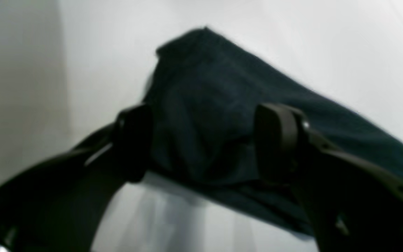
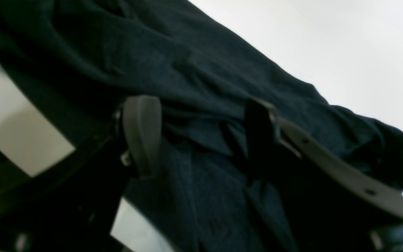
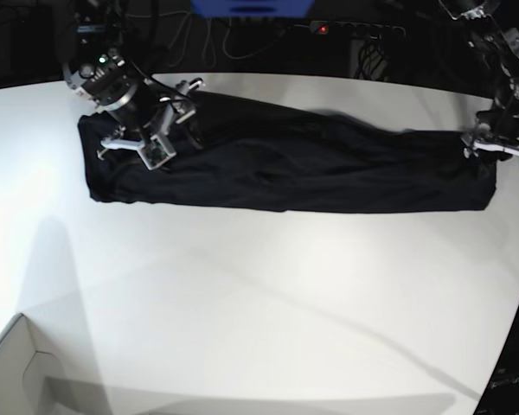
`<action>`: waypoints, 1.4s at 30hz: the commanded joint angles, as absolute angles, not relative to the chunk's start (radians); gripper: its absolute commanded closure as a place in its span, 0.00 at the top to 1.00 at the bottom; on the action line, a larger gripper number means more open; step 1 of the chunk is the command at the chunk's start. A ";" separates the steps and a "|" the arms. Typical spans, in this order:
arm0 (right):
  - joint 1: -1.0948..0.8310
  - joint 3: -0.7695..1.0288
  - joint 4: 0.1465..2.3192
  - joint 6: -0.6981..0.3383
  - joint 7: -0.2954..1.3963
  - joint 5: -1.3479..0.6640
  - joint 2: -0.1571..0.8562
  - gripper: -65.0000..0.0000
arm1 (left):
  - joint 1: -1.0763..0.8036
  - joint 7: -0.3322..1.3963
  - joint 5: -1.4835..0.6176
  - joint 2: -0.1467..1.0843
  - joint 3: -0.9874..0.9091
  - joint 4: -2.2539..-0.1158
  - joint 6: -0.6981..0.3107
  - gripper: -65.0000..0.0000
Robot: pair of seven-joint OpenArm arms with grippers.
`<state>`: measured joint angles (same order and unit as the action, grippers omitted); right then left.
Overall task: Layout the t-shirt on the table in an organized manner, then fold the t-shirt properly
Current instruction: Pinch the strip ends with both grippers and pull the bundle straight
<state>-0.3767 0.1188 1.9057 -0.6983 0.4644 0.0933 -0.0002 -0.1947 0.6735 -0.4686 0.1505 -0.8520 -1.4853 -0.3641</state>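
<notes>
A black t-shirt (image 3: 285, 169) lies in a long folded band along the table's (image 3: 259, 294) far side. Left gripper (image 1: 201, 143) and right gripper (image 2: 201, 136) hover over its ends, fingers spread, gripping nothing. Crosswise folds seem left.

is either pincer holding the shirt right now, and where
Neither. Both stand open: the left pincer at one end of the shirt, the right pincer over the other end, cloth between the fingers ungripped.

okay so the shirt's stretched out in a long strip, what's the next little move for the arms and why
Probably lower the left pincer and close it on its end of the shirt. The shirt lies as a long band on the table, and the left pincer and right pincer both stand open over its ends, gripping nothing.
</notes>
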 commanded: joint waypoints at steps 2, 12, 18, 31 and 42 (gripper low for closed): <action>-0.374 0.120 1.922 -0.698 0.446 0.076 -0.001 0.58 | -0.165 0.650 -0.481 0.185 -0.858 -1.471 -0.367 0.67; -0.374 0.120 1.922 -0.698 0.447 0.076 -0.001 0.58 | -0.134 0.656 -0.483 0.262 -0.851 -1.395 -0.449 0.68; -0.372 0.120 1.920 -0.698 0.446 0.076 -0.001 0.58 | -0.133 0.653 -0.481 0.266 -0.809 -1.389 -0.545 0.90; -0.366 0.120 1.920 -0.698 0.444 0.076 0.002 0.58 | -0.088 0.650 -0.481 0.305 -0.786 -1.225 -0.558 0.98; -0.364 0.120 1.920 -0.698 0.443 0.079 0.004 0.58 | -0.065 0.587 -0.481 0.311 -0.688 -1.115 -0.564 0.98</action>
<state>-0.3687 0.1196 1.9045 -0.6983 0.4679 0.0937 0.0010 -0.0654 0.5312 -0.4904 0.3130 -0.6960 -1.1183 -0.5579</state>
